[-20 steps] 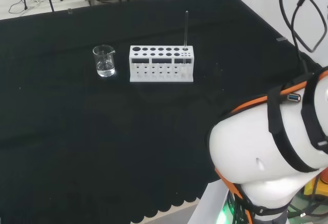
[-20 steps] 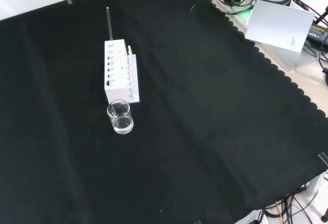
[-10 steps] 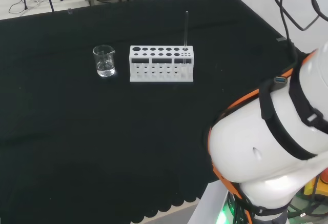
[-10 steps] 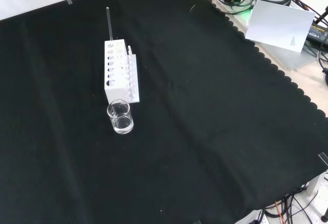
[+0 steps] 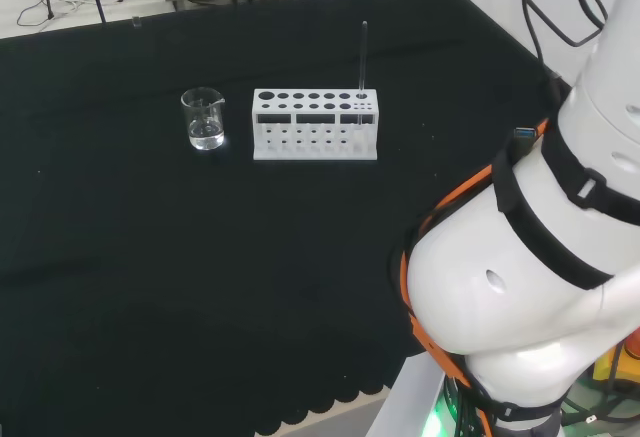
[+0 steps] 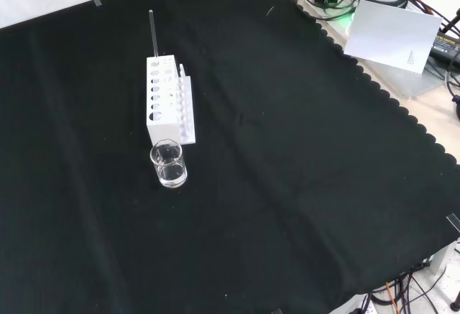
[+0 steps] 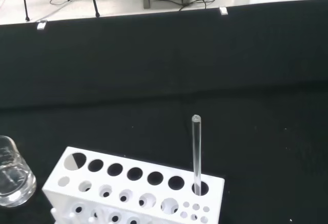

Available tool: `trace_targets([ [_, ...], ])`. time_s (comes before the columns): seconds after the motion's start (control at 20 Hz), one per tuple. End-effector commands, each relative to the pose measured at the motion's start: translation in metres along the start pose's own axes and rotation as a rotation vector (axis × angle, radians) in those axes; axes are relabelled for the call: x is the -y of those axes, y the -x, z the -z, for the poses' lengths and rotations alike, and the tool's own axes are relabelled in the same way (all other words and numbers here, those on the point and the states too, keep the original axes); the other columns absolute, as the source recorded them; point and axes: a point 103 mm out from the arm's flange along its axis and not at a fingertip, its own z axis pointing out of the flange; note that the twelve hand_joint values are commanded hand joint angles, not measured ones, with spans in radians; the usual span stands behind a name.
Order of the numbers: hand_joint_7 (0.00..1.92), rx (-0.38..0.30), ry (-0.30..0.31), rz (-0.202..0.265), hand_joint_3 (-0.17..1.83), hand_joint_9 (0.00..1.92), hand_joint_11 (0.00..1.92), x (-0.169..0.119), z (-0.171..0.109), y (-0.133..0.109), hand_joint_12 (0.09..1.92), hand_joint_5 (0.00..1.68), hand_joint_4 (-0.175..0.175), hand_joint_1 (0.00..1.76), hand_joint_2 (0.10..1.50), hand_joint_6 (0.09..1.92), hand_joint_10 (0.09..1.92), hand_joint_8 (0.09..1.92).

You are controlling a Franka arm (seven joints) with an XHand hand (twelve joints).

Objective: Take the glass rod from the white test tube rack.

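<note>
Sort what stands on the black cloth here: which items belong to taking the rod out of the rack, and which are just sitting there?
Belongs to the job:
- glass rod, upright in an end hole of the rack
- white test tube rack

Just lying about:
- small glass beaker holding some clear liquid, beside the rack's far end from the rod, apart from it

A white rack (image 5: pixel 315 124) stands on the black cloth (image 5: pixel 150 257), toward the far edge of the bench. A glass rod (image 5: pixel 362 57) stands upright in a hole at the rack's right end. A small glass beaker (image 5: pixel 204 119) sits just left of the rack, apart from it. The arm's white links (image 5: pixel 530 287) rise at the near right corner.
</note>
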Motion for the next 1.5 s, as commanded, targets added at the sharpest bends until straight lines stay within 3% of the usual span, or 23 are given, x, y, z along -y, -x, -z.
trace_targets([
  [0.05,0.28,-0.012,-0.007,0.006,0.71,0.57,0.43,-0.021,-0.018,0.017,1.4,0.3,-0.174,0.75,0.81,0.09,0.85,0.91],
  [1.0,0.45,0.034,-0.075,0.028,0.7,0.78,0.52,-0.032,-0.076,0.02,1.39,0.37,-0.175,0.77,0.81,0.11,0.81,0.91],
  [1.5,0.51,0.013,-0.111,0.054,0.7,0.85,0.53,-0.045,-0.113,0.014,1.39,0.39,-0.175,0.77,0.81,0.13,0.82,0.91],
])
